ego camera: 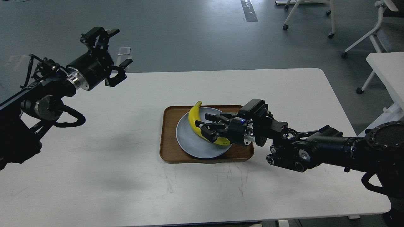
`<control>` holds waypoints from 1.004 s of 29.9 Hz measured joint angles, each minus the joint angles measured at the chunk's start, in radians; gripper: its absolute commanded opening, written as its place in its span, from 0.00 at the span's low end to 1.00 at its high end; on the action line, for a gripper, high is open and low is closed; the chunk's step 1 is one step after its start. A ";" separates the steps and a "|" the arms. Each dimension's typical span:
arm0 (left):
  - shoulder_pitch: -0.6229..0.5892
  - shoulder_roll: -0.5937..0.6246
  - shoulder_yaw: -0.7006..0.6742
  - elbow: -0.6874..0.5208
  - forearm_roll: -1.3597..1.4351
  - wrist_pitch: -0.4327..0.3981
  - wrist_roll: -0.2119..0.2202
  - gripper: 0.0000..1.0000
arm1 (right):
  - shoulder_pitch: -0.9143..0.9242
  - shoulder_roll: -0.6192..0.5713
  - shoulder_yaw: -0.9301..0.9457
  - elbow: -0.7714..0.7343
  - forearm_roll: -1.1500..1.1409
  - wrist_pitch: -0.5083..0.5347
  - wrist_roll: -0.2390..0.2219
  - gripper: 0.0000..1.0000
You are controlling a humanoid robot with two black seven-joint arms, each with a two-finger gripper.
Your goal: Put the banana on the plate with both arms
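The yellow banana point(193, 117) is between the fingers of my right gripper point(205, 127), which is partly open at its middle. The banana sits low over the pale blue-grey plate point(189, 142), its tip pointing up and back at the plate's far left rim. Whether it touches the plate I cannot tell. The plate lies in a brown wooden tray point(167, 138) at the table's middle. My left gripper point(115, 53) is open and empty, raised high over the table's far left edge, well away from the plate.
The white table point(126, 176) carries the tray. Beyond the table at the back right stand white chairs point(372, 28) and a second white table point(388, 72). A small white paper point(124, 50) lies on the grey floor.
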 measured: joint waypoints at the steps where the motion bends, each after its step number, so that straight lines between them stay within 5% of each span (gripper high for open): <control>1: 0.000 0.000 0.000 0.000 0.000 0.000 -0.005 0.98 | 0.000 0.001 0.000 -0.001 0.003 0.000 -0.002 0.67; 10: 0.000 -0.002 0.001 -0.001 0.001 0.000 -0.016 0.98 | 0.016 -0.012 0.083 0.007 0.090 -0.006 -0.009 0.92; 16: 0.000 -0.015 0.013 0.003 0.003 0.000 -0.017 0.98 | 0.032 -0.101 0.299 0.061 0.335 0.010 -0.013 0.95; 25: 0.032 -0.073 0.002 0.014 -0.012 -0.007 -0.019 0.98 | -0.051 -0.282 0.640 0.211 0.932 0.267 -0.019 0.98; 30: 0.059 -0.102 -0.008 0.014 -0.015 0.000 -0.018 0.98 | -0.114 -0.285 0.761 0.219 1.101 0.334 -0.071 0.99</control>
